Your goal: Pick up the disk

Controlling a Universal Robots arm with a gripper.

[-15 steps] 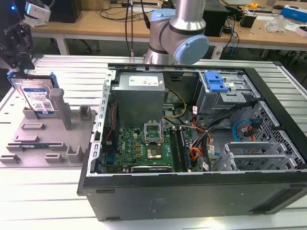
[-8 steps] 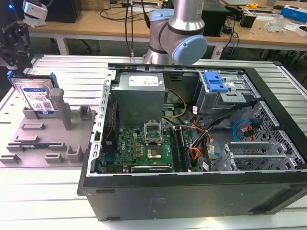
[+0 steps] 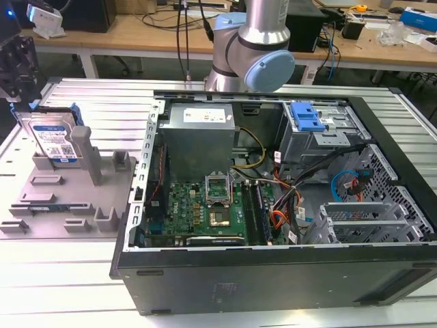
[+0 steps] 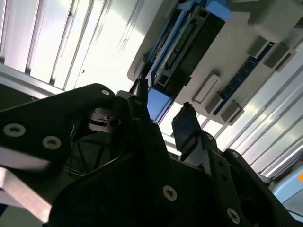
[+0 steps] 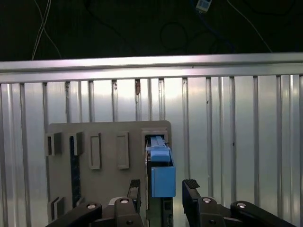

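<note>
The disk (image 3: pixel 53 139) stands on edge in a slot of the grey fixture (image 3: pixel 68 201) at the exterior view's left, its white-and-blue label facing forward. My gripper (image 3: pixel 16 92) hangs just above and behind it. In the first wrist view the disk's blue rail (image 5: pixel 162 176) lies between the two black fingertips (image 5: pixel 135 188), with a gap on each side. The gripper (image 5: pixel 163 187) is open and holds nothing. In the second wrist view the gripper (image 4: pixel 163 111) points at the disk (image 4: pixel 189 42) in the fixture (image 4: pixel 246 28).
An open computer case (image 3: pixel 273 287) takes up the middle and right of the ribbed metal table (image 3: pixel 61 273). Inside it are a grey power supply (image 3: pixel 198 137), a blue latch (image 3: pixel 306 116) and a green board (image 3: pixel 198 208). The arm's base (image 3: pixel 252 48) stands behind the case.
</note>
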